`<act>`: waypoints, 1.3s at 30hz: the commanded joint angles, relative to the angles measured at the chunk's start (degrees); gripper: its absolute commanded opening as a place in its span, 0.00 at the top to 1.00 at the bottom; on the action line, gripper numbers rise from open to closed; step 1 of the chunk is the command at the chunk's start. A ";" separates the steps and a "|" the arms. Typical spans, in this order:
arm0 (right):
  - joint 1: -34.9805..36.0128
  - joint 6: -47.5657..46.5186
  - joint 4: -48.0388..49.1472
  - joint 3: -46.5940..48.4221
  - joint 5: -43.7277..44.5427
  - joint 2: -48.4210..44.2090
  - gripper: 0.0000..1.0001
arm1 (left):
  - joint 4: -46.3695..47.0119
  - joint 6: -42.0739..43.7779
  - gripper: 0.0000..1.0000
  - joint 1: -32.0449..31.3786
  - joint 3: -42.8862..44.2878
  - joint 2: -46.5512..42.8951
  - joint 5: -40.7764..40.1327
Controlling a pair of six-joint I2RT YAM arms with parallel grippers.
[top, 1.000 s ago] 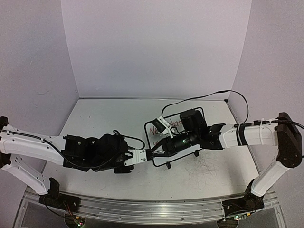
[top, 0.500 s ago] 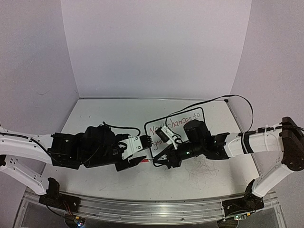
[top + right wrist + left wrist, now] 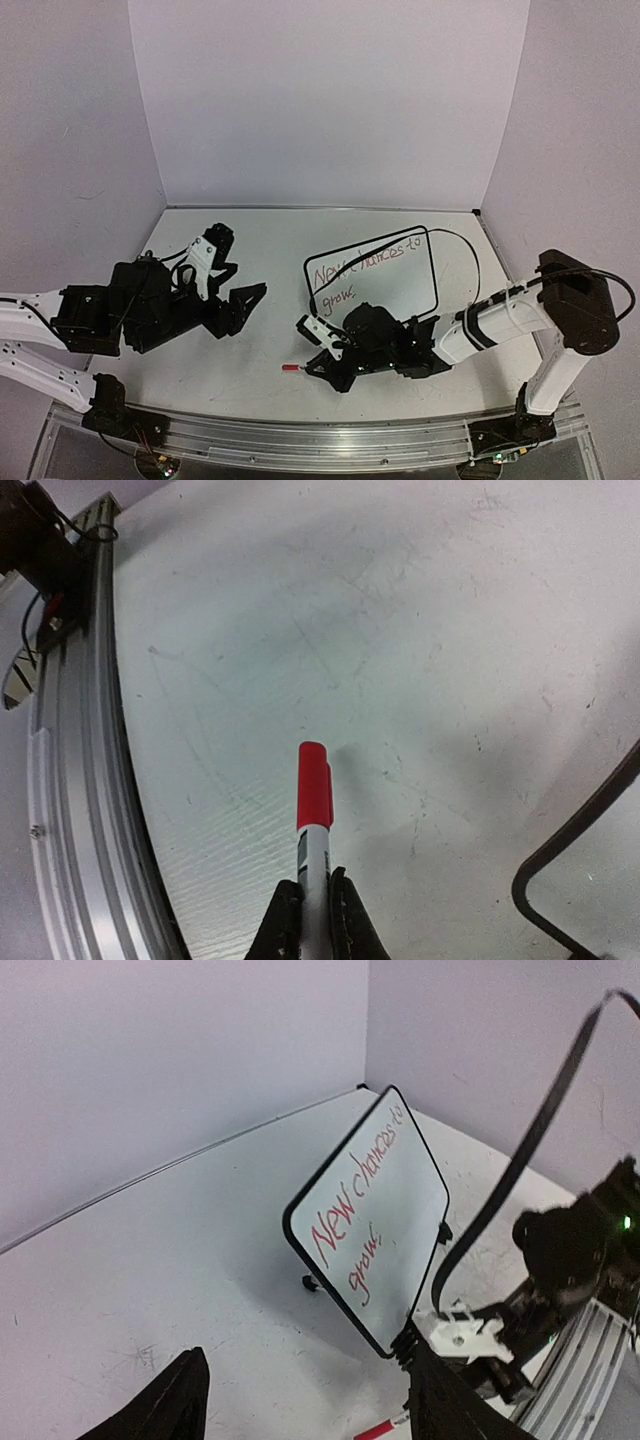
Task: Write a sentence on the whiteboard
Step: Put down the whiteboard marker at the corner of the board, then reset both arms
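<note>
The board (image 3: 375, 268) stands on its small feet right of the table's (image 3: 240, 235) middle, leaning back, its face turned up and toward the arms. Red handwriting on it reads "New chances to grow", clear in the left wrist view (image 3: 372, 1218). The left gripper (image 3: 232, 270) sits well to the left of the board, apart from it, its fingers (image 3: 180, 1405) spread wide with nothing between them but bare table. The right gripper (image 3: 322, 352) is down low just in front of the board's near edge, its fingers (image 3: 286, 920) pinched tight on a marker (image 3: 313, 815). The marker has a white barrel and a red cap, and in the top view the cap (image 3: 290, 367) pokes out to the left, about parallel to the table's front rail (image 3: 300, 430). It lies close over the table; I can't tell whether it touches.
</note>
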 commanded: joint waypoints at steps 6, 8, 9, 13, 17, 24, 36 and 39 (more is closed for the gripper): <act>0.92 2.34 1.81 0.92 7.01 2.28 0.80 | 2.01 -13.84 0.24 0.36 -2.25 -5.36 -11.41; 0.87 3.11 1.91 0.21 7.89 1.34 0.71 | 1.82 -15.58 0.22 0.50 -2.65 -5.71 -11.65; 0.83 3.58 1.72 -0.01 8.73 0.77 0.67 | 1.75 -16.47 0.22 0.58 -2.84 -5.89 -11.72; 0.82 5.29 -1.44 -0.26 11.19 -4.22 0.52 | 1.46 -20.73 0.17 1.71 -3.67 -6.08 -10.62; 0.85 7.42 -6.18 -1.20 15.71 -13.11 0.41 | 0.76 -23.53 0.15 5.55 -3.93 -6.46 -5.28; -3.55 10.49 -21.16 1.52 25.95 -31.46 0.32 | 0.98 -23.52 0.10 15.53 -2.99 -5.27 5.08; -39.76 3.29 -30.64 7.58 20.89 -46.81 0.12 | -1.22 -13.62 0.01 31.95 6.64 -5.47 8.99; -40.69 1.54 -31.02 9.99 24.80 -50.29 0.04 | -1.77 -10.38 0.01 31.98 10.06 -6.80 7.20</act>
